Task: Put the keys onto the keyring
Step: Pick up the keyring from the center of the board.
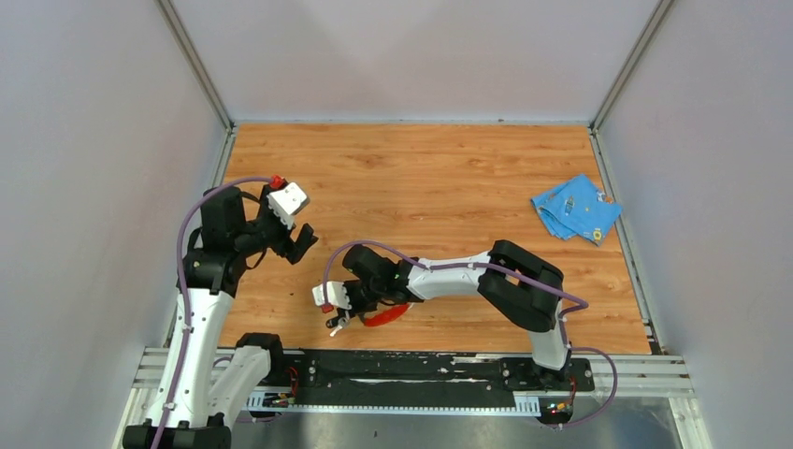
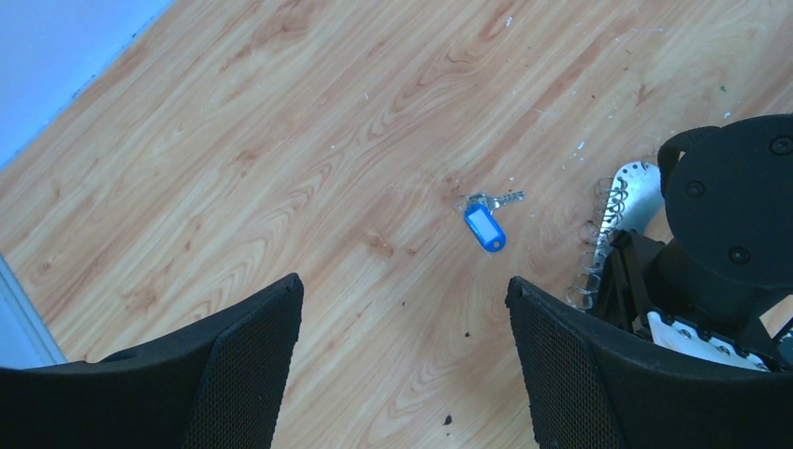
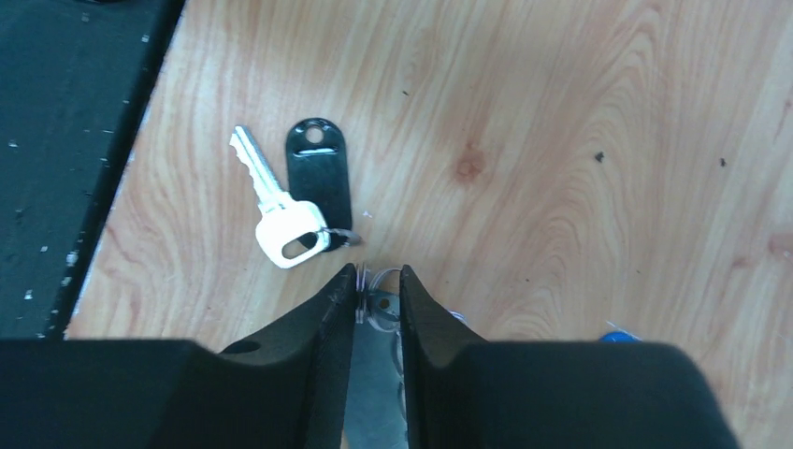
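Black fingers (image 3: 309, 337) of the right end effector (image 3: 379, 283) fill the bottom of its wrist view. They are drawn almost together, with only a narrow slot between the tips. A small metal ring (image 3: 377, 301) sits in that slot; whether the tips actually pinch it I cannot tell.

Just ahead of them a silver key (image 3: 278, 217) lies flat on the surface (image 1: 421, 178). Beside it, and touching it, is a black tag (image 3: 319, 176), an oval with a hole at its far end. A thin loop joins the two at the key's head. Both lie close to the black mounting plate (image 3: 65, 140) at the near edge.

From above, the right arm reaches left across the near part of the surface, and the keyring (image 1: 391, 316) shows as a small dark and silver shape just ahead of its fingertips.

At the left, the left end effector (image 2: 404, 283) hangs above the wood, spread wide and holding nothing. Its camera looks down on a blue tag (image 2: 484, 228) with a small key (image 2: 505, 198) at its end, just beside the right arm's wrist. The tag's white label window is too small to read.

A crumpled blue cloth (image 1: 575, 208) lies far right, well apart from everything else.
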### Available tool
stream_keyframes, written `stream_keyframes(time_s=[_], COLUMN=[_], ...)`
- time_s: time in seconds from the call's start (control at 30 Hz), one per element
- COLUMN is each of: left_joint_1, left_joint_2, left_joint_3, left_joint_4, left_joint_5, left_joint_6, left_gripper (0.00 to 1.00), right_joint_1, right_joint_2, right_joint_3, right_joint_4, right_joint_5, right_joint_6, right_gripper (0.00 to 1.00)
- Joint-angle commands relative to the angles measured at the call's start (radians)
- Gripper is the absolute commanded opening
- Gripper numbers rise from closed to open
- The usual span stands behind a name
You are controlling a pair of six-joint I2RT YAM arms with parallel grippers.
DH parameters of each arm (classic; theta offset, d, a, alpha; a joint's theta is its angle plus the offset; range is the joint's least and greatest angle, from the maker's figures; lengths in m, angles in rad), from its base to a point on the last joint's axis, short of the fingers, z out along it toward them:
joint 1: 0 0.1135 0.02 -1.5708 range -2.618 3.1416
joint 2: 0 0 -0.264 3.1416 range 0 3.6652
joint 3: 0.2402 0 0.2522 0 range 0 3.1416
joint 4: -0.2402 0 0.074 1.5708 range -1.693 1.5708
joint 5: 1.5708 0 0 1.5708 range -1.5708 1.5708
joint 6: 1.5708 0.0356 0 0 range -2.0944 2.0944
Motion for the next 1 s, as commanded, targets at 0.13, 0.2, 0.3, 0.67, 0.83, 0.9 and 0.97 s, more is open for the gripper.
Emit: stream_keyframes(time_s=[0.13,0.2,0.3,0.67,0.83,0.9,0.97], left_joint_1=[0.006,0.006,0.007,0.006,0.002,-0.01,-0.05], left_joint_2=[-0.014,-0.018,-0.028,-0.085,-0.167,-0.203,-0.226], left_joint_3=[-0.019,-0.027,-0.047,-0.102,-0.12,-0.121,-0.122], left_joint_4=[0.012,0.011,0.006,-0.097,-0.123,-0.122,-0.122], left_joint_5=[0.037,0.037,0.033,0.205,0.357,0.432,0.472], left_joint_6=[-0.011,0.001,0.022,0.197,0.279,0.293,0.292], left_gripper=[0.82,0.82,0.81,0.75,0.64,0.6,0.56], right_joint_1=[0.016,0.016,0.016,-0.007,-0.041,-0.051,-0.064], right_joint_2=[0.016,0.002,-0.023,-0.306,-0.472,-0.526,-0.571], right_joint_3=[-0.005,-0.026,-0.061,-0.322,-0.402,-0.41,-0.413], right_joint_4=[0.037,0.078,0.137,0.453,0.526,0.525,0.523], right_joint_5=[0.079,0.092,0.103,0.128,0.039,0.013,-0.016], right_joint_6=[-0.018,-0.009,0.007,0.221,0.358,0.387,0.421], right_gripper=[0.01,0.0,0.0,0.01,0.01,0.0,0.01])
